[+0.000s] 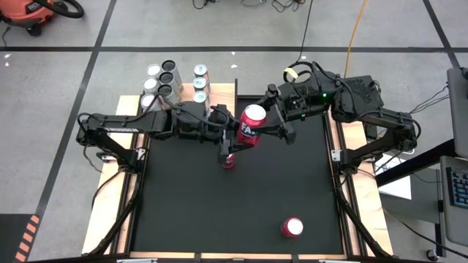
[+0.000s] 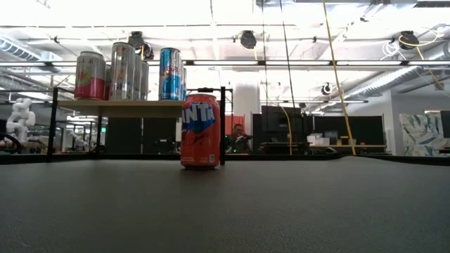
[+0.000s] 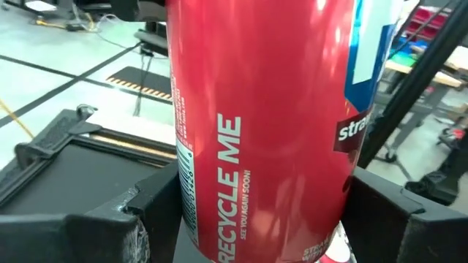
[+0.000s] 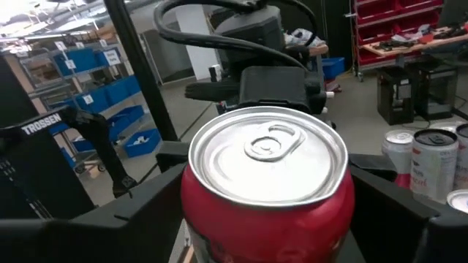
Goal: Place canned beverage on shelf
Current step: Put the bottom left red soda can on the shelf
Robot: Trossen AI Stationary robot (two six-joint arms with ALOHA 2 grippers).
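A red can (image 1: 252,124) is held in the air between the fingers of the left gripper (image 3: 248,219), which are clamped on its sides. The right gripper (image 4: 267,212) is set around the same can from the opposite side, its fingers flanking the body; contact cannot be told. Beyond the fingers, the wooden shelf (image 1: 219,91) carries several cans (image 1: 164,80).

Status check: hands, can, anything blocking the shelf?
Left hand clamped on red can, raised above the mat. Right hand at same can, handover pose. Shelf part-filled with cans; its right end bare.
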